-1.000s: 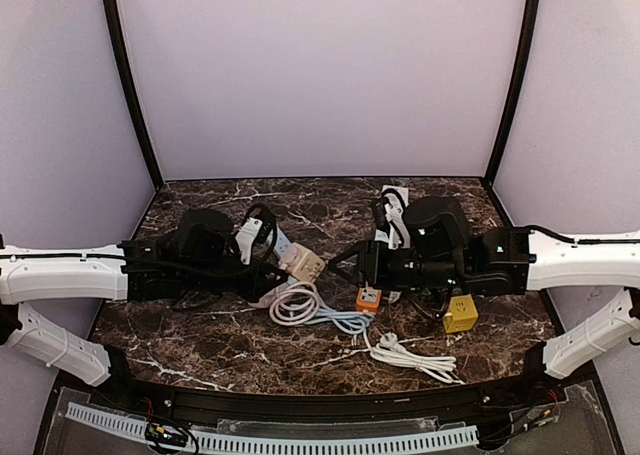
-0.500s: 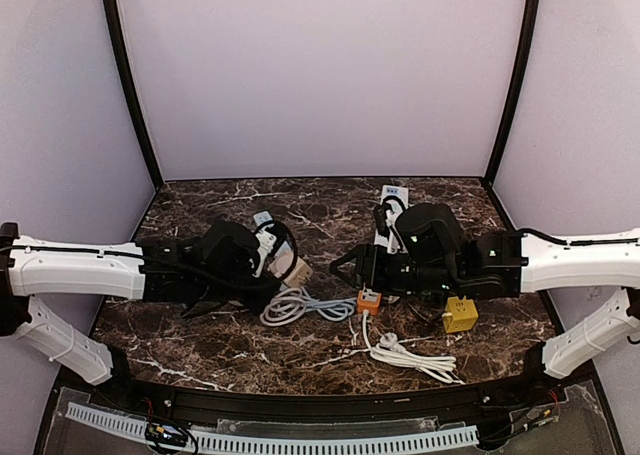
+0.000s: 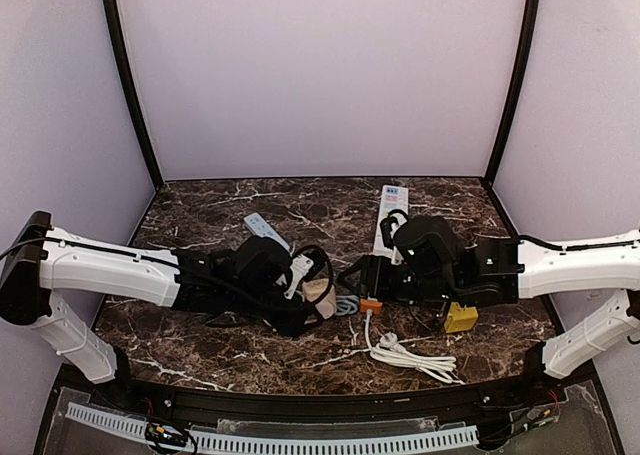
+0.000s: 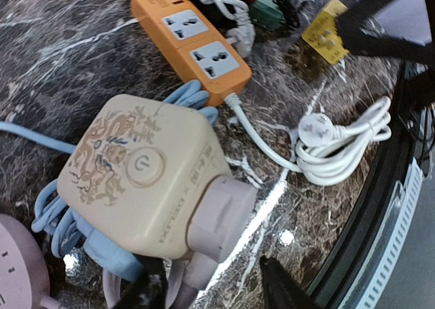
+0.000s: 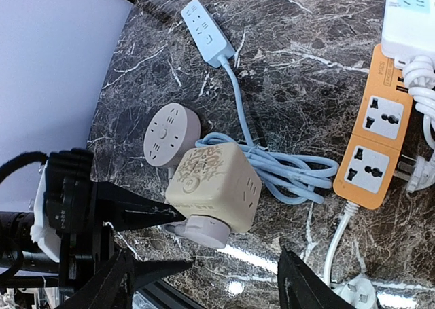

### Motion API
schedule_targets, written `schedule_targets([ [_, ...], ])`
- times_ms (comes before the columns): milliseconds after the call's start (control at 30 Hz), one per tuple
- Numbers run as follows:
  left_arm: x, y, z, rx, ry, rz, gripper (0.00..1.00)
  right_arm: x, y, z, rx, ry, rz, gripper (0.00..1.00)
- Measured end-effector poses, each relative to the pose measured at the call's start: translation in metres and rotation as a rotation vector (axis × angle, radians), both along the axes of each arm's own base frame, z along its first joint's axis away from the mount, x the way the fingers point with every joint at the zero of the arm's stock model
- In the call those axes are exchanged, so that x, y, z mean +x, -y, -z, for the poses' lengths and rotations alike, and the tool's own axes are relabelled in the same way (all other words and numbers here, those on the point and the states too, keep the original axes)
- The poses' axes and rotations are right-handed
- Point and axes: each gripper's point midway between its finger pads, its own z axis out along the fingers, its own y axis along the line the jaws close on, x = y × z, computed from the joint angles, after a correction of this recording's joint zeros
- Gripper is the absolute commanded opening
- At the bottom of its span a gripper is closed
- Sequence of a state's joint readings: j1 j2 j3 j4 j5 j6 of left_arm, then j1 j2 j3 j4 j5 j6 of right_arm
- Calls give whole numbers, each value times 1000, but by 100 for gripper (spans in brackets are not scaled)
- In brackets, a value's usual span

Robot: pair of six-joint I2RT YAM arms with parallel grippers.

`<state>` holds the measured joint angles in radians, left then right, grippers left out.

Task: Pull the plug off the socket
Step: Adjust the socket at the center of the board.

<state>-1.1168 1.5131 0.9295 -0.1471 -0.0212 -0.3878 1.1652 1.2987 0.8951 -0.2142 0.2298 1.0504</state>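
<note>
One left claw (image 4: 207, 282), newly loose around the plug (image 4: 221, 217)

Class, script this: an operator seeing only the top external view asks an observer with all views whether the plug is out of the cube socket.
Operator: From above I can't tell. Is it out?
Observer: No. The left wrist view shows the pale round plastic plug seated in the side of the beige dragon-patterned cube socket.
Operator: Is the left gripper clamped on it?
Observer: No. Its fingers stand apart, either side of the plug's cord end.
</note>
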Motion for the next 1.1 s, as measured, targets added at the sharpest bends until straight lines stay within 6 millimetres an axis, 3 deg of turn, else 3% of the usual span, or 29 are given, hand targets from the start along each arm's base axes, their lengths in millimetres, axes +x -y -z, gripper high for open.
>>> schedule_targets([
  [267,-29,12,-3,-96,-119,109,80,-2,3,8,-4,-28,18,67],
  [600,-25,-3,-55,-106,3,132,86,-8,20,30,-36,-58,37,70],
  [700,-27,2,-51,-84,18,181,89,-8,24,30,-31,-56,44,72],
  [867,-32,7,-28,12,88,301,96,-10,31,26,-14,-46,52,74],
  [1100,-21,9,-5,128,204,422,98,-14,42,26,1,-44,58,75],
])
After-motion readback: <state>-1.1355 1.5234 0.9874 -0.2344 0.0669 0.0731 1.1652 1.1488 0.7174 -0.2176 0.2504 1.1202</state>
